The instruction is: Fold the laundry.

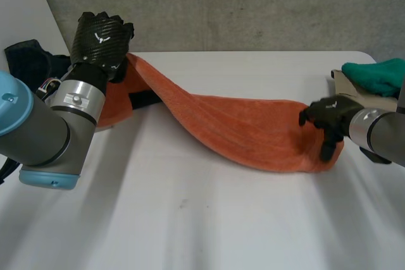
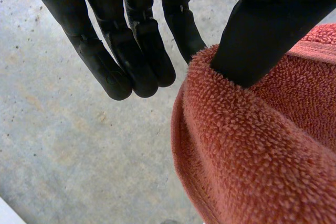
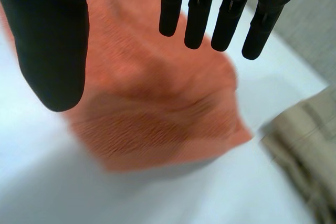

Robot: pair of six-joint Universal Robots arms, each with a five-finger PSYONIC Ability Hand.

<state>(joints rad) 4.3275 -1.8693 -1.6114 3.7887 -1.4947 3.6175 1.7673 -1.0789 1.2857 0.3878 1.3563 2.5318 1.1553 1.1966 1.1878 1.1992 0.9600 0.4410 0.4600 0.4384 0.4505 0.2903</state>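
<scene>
1. Head view: the orange towel (image 1: 240,131) (image 2: 252,150) (image 3: 157,108) stretches across the surface (image 1: 190,219), with one end raised and the other lying flat.
2. At the towel's raised end, the left robot hand (image 1: 101,39) (image 2: 142,51) is released, its fingers straight and the towel draped over its thumb.
3. At the towel's flat end, the right robot hand (image 1: 329,115) (image 3: 199,14) is released, its fingers straight over the corner.
4. A teal cloth (image 1: 380,74) lies beyond that end.

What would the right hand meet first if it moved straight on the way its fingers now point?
The towel. The right hand is open and its straight fingers aim at the towel's end lying on the table. It would probably touch cloth first, though the gap between them is hard to judge.
</scene>
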